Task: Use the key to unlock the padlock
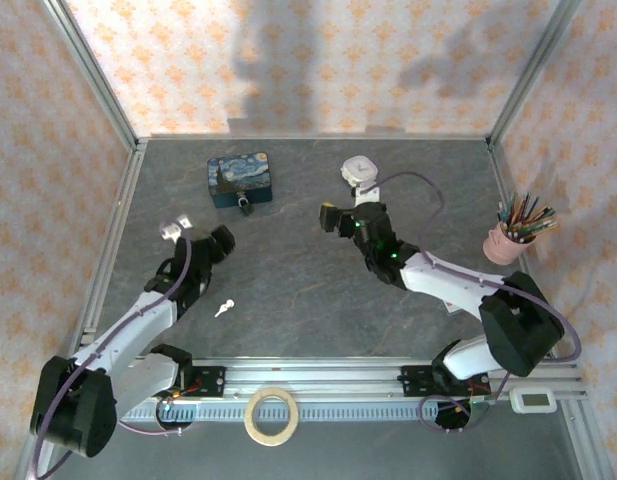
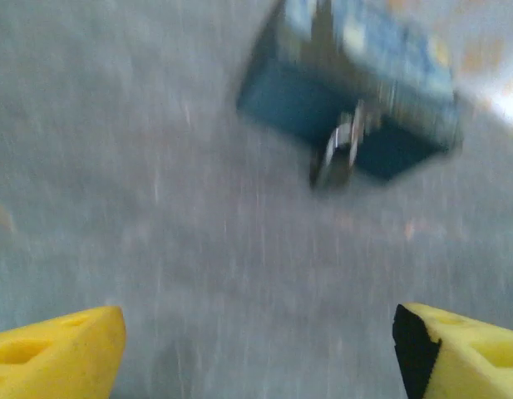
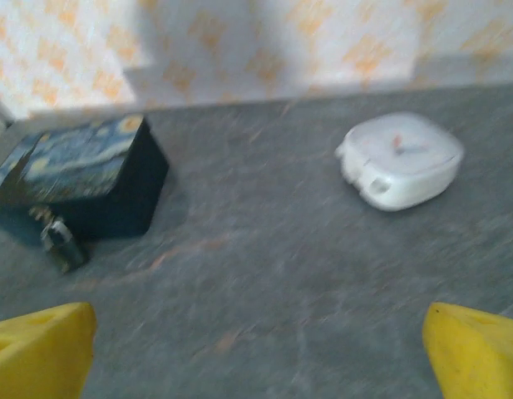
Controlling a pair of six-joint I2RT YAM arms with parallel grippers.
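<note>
The small dark padlock [image 1: 245,205] lies on the table against the front of the blue painted tin [image 1: 239,178]. It is blurred in the left wrist view as the padlock [image 2: 339,150], and the right wrist view has the padlock [image 3: 63,245] at the far left. The pale key [image 1: 224,308] lies on the table beside the left arm, nearer the near rail than its gripper. My left gripper [image 1: 224,238] is open and empty, short of the padlock. Right of the tin, my right gripper [image 1: 330,216] is open and empty too. Yellow fingertips [image 2: 56,357] [image 3: 40,349] stand wide apart.
A white rounded-square case [image 1: 359,170] [image 3: 402,162] sits behind the right gripper. A pink cup of pencils [image 1: 506,240] stands at the right edge. A tape roll [image 1: 271,415] rests on the near rail.
</note>
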